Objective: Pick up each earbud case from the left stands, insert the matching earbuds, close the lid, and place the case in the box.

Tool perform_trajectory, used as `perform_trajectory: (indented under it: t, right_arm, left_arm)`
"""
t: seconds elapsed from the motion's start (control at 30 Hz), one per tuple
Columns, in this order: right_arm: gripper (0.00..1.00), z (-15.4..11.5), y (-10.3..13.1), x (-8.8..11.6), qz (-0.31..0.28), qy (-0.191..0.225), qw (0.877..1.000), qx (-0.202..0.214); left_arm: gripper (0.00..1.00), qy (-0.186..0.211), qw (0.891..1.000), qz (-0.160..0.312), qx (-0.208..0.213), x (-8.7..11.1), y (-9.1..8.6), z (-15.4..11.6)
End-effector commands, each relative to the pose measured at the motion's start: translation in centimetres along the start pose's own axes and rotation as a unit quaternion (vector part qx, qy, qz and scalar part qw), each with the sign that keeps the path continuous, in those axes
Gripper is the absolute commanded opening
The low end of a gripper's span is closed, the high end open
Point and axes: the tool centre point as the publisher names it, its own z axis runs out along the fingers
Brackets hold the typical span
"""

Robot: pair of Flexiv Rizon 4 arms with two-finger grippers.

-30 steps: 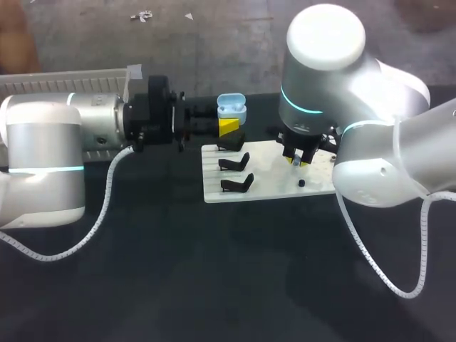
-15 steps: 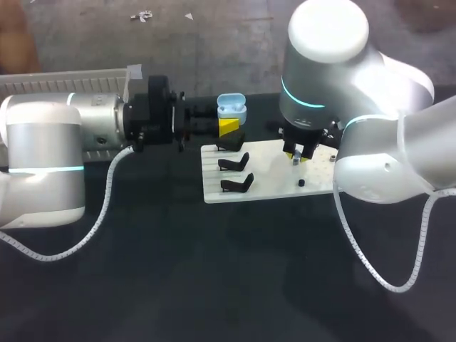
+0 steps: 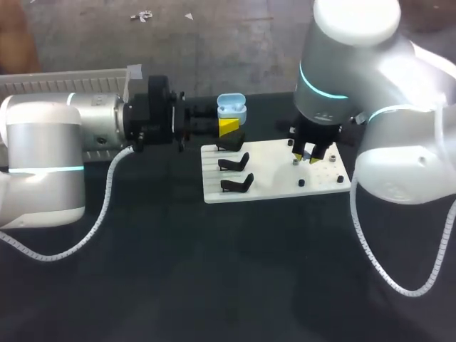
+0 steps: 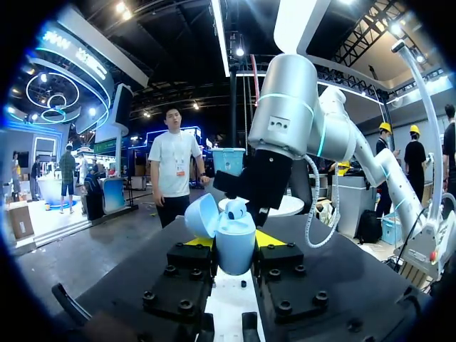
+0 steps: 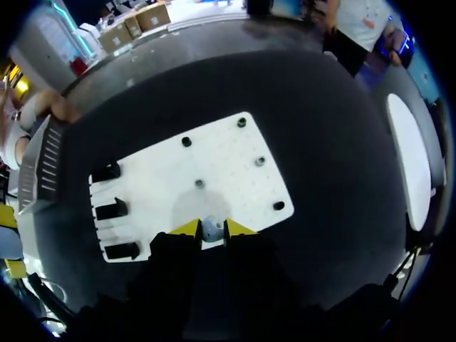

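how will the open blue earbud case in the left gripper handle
Probably rigid and light: the earbud case looks undeformed in the left gripper. Its smooth rounded shell may slip. The open lid seems likely to flap if bumped.

Head camera looks down from behind, right wrist straight down; both show the white board (image 3: 274,182).
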Motion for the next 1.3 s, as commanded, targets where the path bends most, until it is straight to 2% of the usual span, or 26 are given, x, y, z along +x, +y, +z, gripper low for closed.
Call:
perform_trajectory:
  t: [0.03,0.23,0.4,0.7,0.97,1.3]
  right_arm:
    - [0.00,-2.9,-0.9,1.0,-0.007,0.003,1.000,-0.005]
    - [0.00,-6.0,-0.7,2.2,-0.050,0.009,0.999,-0.009]
    - [0.00,-8.6,0.4,2.9,-0.099,0.010,0.995,-0.010]
    - [0.00,-12.6,3.2,2.3,-0.172,-0.009,0.985,-0.021]
    - [0.00,-15.3,6.3,1.7,-0.260,-0.008,0.965,-0.033]
    - [0.00,-17.8,9.7,2.1,-0.353,-0.016,0.934,-0.056]
  left_arm:
    - [0.00,-0.001,1.000,0.002,-0.004,0.0,-0.2,0.1]
    - [0.00,-0.001,1.000,0.002,-0.004,0.0,-0.2,0.1]
    - [0.00,-0.001,1.000,0.002,-0.004,0.0,-0.2,0.1]
    - [0.00,-0.001,1.000,0.002,-0.004,0.0,-0.2,0.1]
    - [0.00,-0.001,1.000,0.002,-0.004,0.0,-0.2,0.1]
    - [0.00,-0.001,1.000,0.002,-0.004,0.0,-0.2,0.1]
